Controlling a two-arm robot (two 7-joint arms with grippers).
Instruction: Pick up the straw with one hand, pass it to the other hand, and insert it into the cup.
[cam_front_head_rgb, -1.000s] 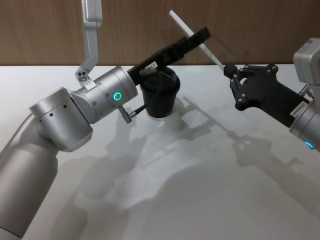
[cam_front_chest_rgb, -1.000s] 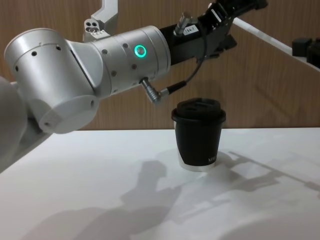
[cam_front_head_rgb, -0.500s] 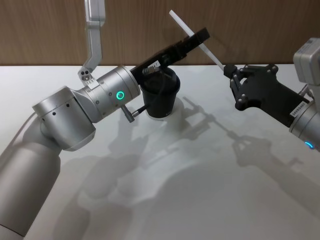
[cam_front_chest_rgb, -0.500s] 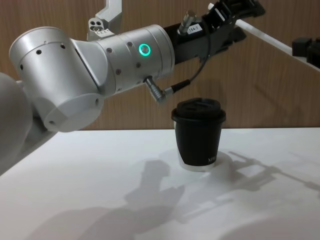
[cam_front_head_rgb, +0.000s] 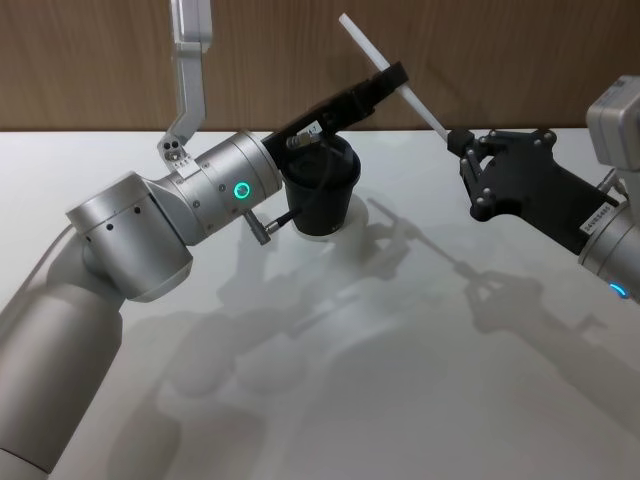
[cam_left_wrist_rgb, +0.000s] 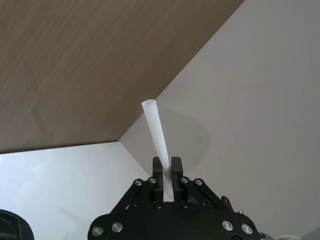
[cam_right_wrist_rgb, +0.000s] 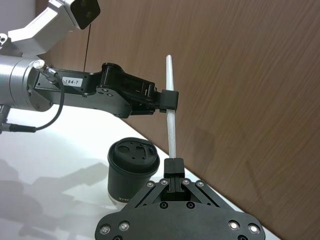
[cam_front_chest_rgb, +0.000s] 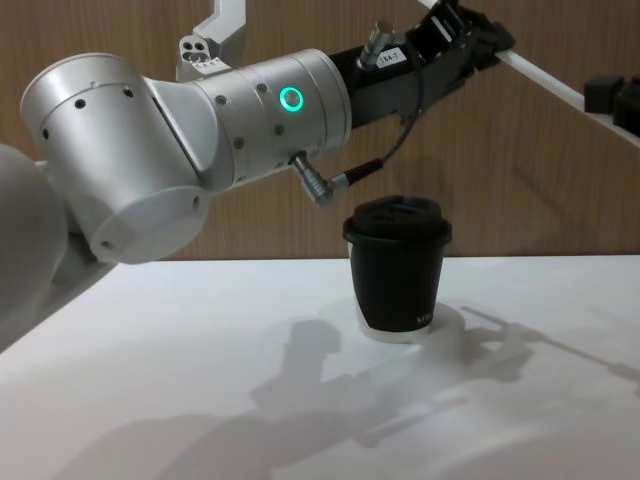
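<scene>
The plain white straw (cam_front_head_rgb: 415, 98) slants in the air above the table (cam_front_head_rgb: 400, 350). The left gripper (cam_front_head_rgb: 390, 76) is clamped around its middle and the right gripper (cam_front_head_rgb: 456, 140) pinches its lower end. Below it the black cup (cam_front_head_rgb: 320, 195) stands upright, its domed lid (cam_front_chest_rgb: 397, 218) hiding the inside.
</scene>
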